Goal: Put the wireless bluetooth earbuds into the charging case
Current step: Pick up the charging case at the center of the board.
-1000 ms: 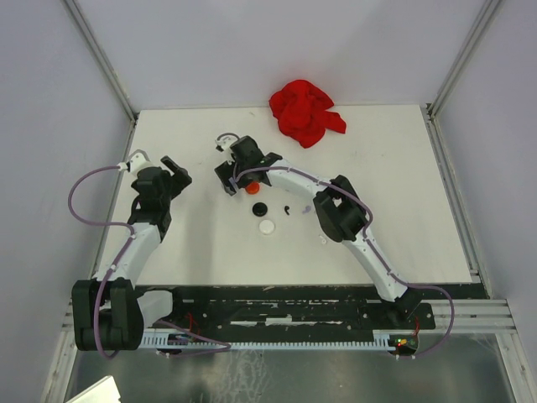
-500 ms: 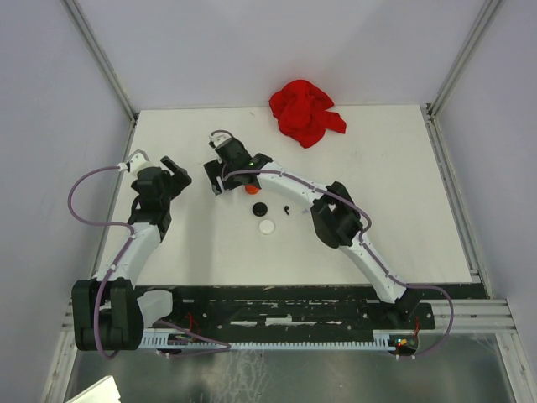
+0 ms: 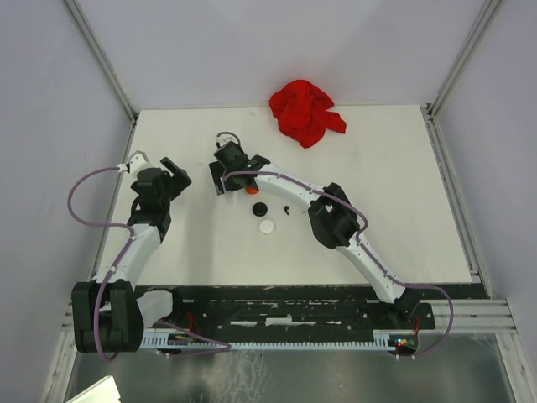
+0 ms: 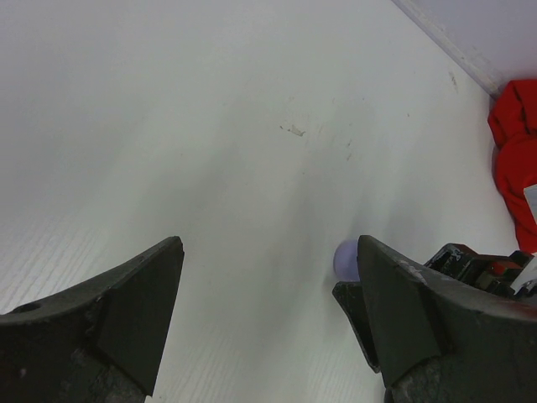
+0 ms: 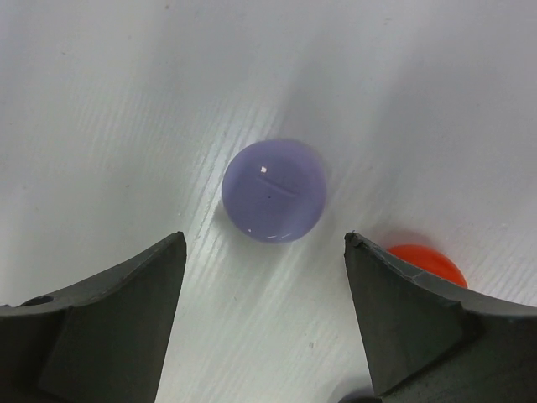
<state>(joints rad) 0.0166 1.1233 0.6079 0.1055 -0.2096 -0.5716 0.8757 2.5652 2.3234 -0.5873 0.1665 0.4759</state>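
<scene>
No legible text, labels, brands, numbers or signs in any view; all surfaces unmarked.

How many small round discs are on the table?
4. The lilac disc lies just ahead of the open right hand, the red disc beside it; the black disc and white disc sit nearer the robot. The right arm may hide more.

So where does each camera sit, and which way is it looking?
Top external: above and behind, looking down at the table; the left arm and right arm show.
Left wrist: on the left arm, looking across the table; the left gripper shows.
Right wrist: on the right arm, looking down; the right gripper shows.
Shared: both wrist views see the lilac disc; top and left wrist see the red cloth.
</scene>
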